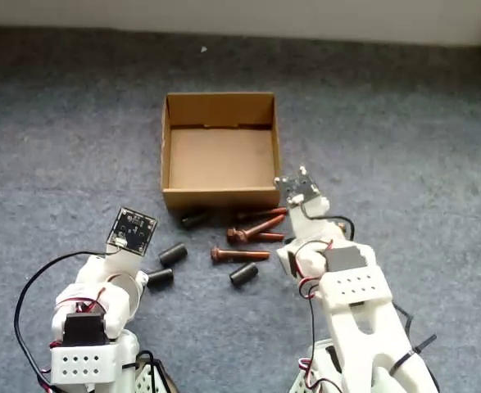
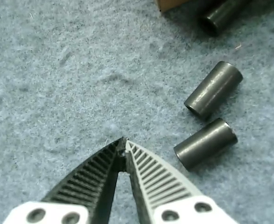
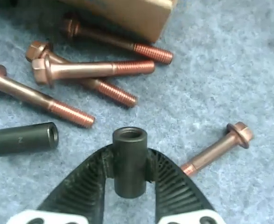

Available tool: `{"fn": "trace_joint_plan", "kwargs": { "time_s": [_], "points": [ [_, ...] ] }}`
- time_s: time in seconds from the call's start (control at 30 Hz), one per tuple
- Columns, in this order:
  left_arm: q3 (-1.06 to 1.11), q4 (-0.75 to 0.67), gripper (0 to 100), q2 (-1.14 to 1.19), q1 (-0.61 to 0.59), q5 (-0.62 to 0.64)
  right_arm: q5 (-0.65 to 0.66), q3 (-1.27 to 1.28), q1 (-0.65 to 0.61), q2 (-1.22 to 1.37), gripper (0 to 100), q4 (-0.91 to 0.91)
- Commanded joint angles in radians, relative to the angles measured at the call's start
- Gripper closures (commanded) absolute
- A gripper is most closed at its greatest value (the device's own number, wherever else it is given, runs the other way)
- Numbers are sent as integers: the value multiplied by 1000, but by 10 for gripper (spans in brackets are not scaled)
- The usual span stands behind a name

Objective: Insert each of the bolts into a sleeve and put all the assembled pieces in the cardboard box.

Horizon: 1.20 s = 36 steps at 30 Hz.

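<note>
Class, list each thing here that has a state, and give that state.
Cardboard box: open, empty.
Left gripper: jaws shut, empty.
Right gripper: jaws shut on a sleeve.
That sleeve: no bolt inserted.
Loose sleeves: lying down, empty.
Bolts: loose on carpet, unassembled.

The cardboard box (image 1: pixel 220 199) is sitting on the carpet (image 1: pixel 404 123) at 12 o'clock from both arms. At its 6 o'clock, a cluster of bolts (image 1: pixel 256 229) is lying partly crossed, with a first sleeve (image 1: pixel 193 219) lying at their 9 o'clock, close to the box wall. Two more sleeves (image 1: pixel 173 255) are lying side by side at 8 o'clock from the bolts, with the left gripper (image 2: pixel 124 144) hanging near them at their 9 o'clock. A fourth sleeve (image 1: pixel 243 274) is lying at the bolts' 6 o'clock. At their 3 o'clock the right gripper (image 3: pixel 129 154) is gripping a fifth sleeve (image 3: pixel 129 175), with a lone bolt (image 3: pixel 218 147) lying just beside it.
</note>
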Motion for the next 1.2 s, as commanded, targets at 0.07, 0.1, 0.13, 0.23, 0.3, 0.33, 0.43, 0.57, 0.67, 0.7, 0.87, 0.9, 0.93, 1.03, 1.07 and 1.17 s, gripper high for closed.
{"fn": "trace_joint_plan", "kwargs": {
  "time_s": [0.07, 0.1, 0.13, 0.23, 0.3, 0.33, 0.43, 0.57, 0.67, 0.7, 0.87, 0.9, 0.93, 1.03, 1.07, 1.17],
  "points": [
    [-5, -3, 992, -8, -8, -8, -5, 36, 7, 81, 993, -82],
    [-5, -3, 992, -8, -8, -8, -6, 28, 5, 101, 993, -82],
    [-5, -3, 992, -8, -8, -8, -5, 24, 1, 124, 993, -84],
    [-4, -3, 992, -8, -7, -8, -5, 16, -4, 193, 993, -124],
    [-4, -3, 992, -8, -7, -8, -3, 12, 1, 214, 993, -125],
    [-4, -3, 992, -8, -7, -8, -3, 4, 1, 208, 993, -120],
    [-15, 3, 992, -8, -8, -8, -8, 1, 1, 137, 993, -79],
    [-50, 6, 992, -7, -2, -8, -29, 4, 4, -54, 993, -10],
    [-81, -2, 992, -7, -2, -8, -74, 24, 13, -206, 993, 16],
    [-99, -2, 992, -7, -2, -8, -77, 42, 27, -257, 993, 27],
    [-246, -2, 983, 4, 7, -8, -137, 108, 102, -424, 993, 24],
    [-275, 3, 966, 5, 25, -8, -158, 114, 124, -446, 993, 21],
    [-297, 5, 947, 5, 45, -5, -190, 119, 145, -467, 993, 7],
    [-338, -2, 933, 15, 110, -2, -250, 147, 214, -504, 993, -42],
    [-355, -2, 938, 35, 136, -2, -258, 159, 234, -510, 993, -62],
    [-444, 5, 938, 150, 208, -2, -288, 176, 282, -521, 993, -99]
  ]
}}
